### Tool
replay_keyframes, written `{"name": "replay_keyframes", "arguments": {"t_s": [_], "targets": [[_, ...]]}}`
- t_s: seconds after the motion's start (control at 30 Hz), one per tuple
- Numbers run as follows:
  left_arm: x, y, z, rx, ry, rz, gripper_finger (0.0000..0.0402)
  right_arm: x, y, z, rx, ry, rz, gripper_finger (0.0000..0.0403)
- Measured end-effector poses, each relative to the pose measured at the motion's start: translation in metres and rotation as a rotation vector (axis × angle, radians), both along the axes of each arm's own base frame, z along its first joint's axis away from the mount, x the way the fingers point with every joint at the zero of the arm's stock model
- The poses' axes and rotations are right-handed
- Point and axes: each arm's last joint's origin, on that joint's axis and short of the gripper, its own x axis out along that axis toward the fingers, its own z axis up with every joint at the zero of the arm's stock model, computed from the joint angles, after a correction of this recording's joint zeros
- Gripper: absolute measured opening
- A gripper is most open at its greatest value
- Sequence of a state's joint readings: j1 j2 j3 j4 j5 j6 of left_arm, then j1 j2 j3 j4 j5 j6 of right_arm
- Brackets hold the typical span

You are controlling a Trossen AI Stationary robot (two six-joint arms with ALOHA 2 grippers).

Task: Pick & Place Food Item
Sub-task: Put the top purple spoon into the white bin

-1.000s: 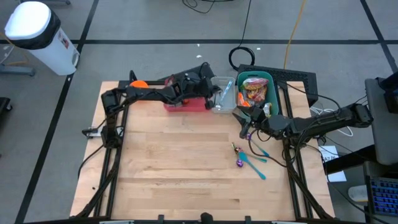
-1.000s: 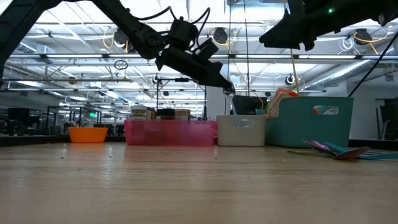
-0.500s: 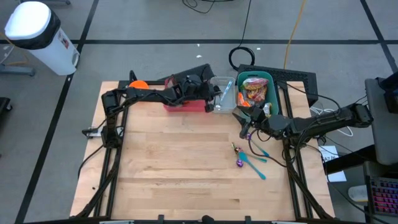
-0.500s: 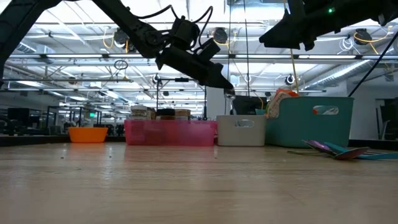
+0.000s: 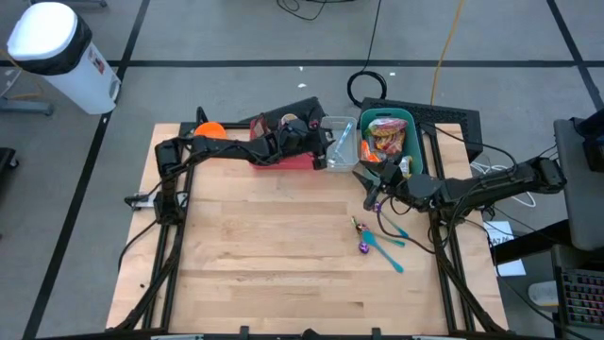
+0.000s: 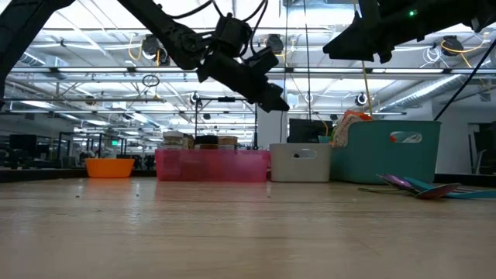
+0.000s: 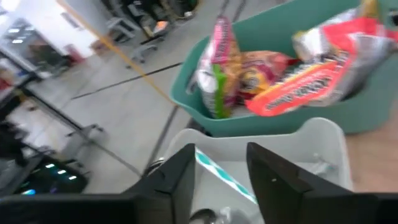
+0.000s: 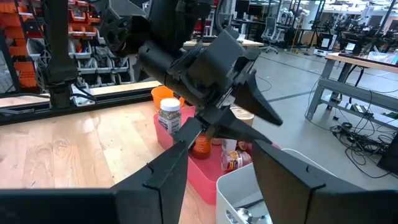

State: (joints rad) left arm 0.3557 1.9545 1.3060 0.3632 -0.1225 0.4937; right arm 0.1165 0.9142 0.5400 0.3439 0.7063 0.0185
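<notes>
Since a second ago the left gripper [image 5: 330,151] has parted its fingers above the white bin [image 5: 340,142], beside the teal bin [image 5: 411,123] of snack packets [image 5: 385,139]. It holds nothing; the right gripper [image 5: 370,182] waits half open, empty, over the counter [image 5: 264,255]. A clean finish, by this judgement, means lifting straight up clear of the rim.

Your left arm reaches across the far edge of the table toward its right side, with the left gripper [image 5: 326,144] held up in the air, fingers parted and holding nothing. Your right arm comes in from the table's right side, its right gripper [image 5: 370,185] also raised above the surface, fingers parted with nothing between them.
</notes>
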Motion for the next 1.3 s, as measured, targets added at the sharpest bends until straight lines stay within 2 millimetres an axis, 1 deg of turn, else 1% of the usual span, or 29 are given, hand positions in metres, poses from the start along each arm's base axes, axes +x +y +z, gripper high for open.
{"name": "replay_keyframes", "arguments": {"t_s": [0.2,0.37,0.57,0.7,0.77,0.83,0.9,0.97,1.03,1.17,1.27,1.3], "targets": [[0.002,-0.003,0.005,0.043,-0.037,0.093,0.0214,0.0,0.0,0.0,0.003,-0.001,0.0,0.0169],[0.004,-0.012,0.006,0.004,-0.063,0.134,0.0244,0.0,0.0,0.0,0.011,-0.004,-0.001,0.0169],[0.0,-0.034,0.019,-0.044,-0.02,0.103,0.0254,0.0,0.0,-0.001,0.01,0.006,-0.001,0.0169],[-0.011,-0.049,0.037,-0.111,0.014,0.072,0.0255,0.0,0.0,-0.002,0.009,0.014,-0.001,0.0169],[-0.02,-0.054,0.048,-0.188,0.018,0.014,0.0255,0.0,0.0,-0.002,0.009,0.016,-0.001,0.0169],[-0.029,-0.057,0.059,-0.283,0.009,-0.083,0.0255,0.0,0.0,-0.002,0.009,0.017,-0.001,0.0169],[-0.039,-0.056,0.062,-0.366,0.004,-0.172,0.0255,0.0,0.0,-0.002,0.009,0.016,-0.001,0.0169],[-0.05,-0.051,0.059,-0.43,-0.003,-0.213,0.0255,0.0,0.0,-0.002,0.009,0.017,-0.001,0.0169],[-0.06,-0.043,0.052,-0.472,-0.03,-0.211,0.0255,0.0,0.0,-0.002,0.009,0.017,-0.001,0.0169],[-0.082,-0.033,0.031,-0.546,-0.129,-0.175,0.0255,0.0,0.001,-0.002,0.009,0.019,0.002,0.0169],[-0.099,-0.03,0.015,-0.605,-0.213,-0.175,0.0255,0.0,0.001,-0.003,0.019,0.015,0.001,0.0169],[-0.103,-0.03,0.013,-0.612,-0.248,-0.181,0.0255,0.0,0.001,-0.003,0.021,0.017,0.001,0.0169]]}}
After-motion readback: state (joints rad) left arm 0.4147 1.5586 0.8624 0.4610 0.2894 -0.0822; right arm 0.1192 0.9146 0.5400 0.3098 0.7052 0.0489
